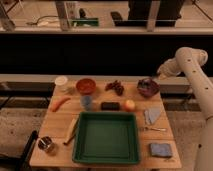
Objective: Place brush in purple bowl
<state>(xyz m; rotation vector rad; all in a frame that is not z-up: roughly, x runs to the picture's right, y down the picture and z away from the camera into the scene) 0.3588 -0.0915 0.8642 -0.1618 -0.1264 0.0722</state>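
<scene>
The gripper (161, 75) is at the end of the white arm (197, 82), off the table's (107, 131) back right corner, at about two o'clock from the tray (106, 138) and just up and right of the purple bowl (148, 87). It is not touching the bowl. Whether its jaws are apart or together cannot be told.

The purple bowl sits near the back right of the table, at one o'clock from the tray. Something dark at the gripper shows against it; whether this is the brush (147, 84) cannot be made out.

Along the back row, going toward nine o'clock from the bowl, lie a dark red cluster (115, 87), an orange-red bowl (85, 85) and a white cup (61, 81). In the row in front of these are an orange carrot piece (60, 103), a small blue-grey cup (87, 102), a flat black block (110, 106) and a round peach-coloured fruit (129, 105).

The green tray fills the middle front. At its nine o'clock a pale wooden stick (71, 131) lies with its long axis running roughly twelve to six, leaning slightly, and a metal cup (47, 145) stands at the front left corner. At the tray's three o'clock lies a grey-blue cloth (152, 115), and a blue sponge (160, 149) sits toward four o'clock.
</scene>
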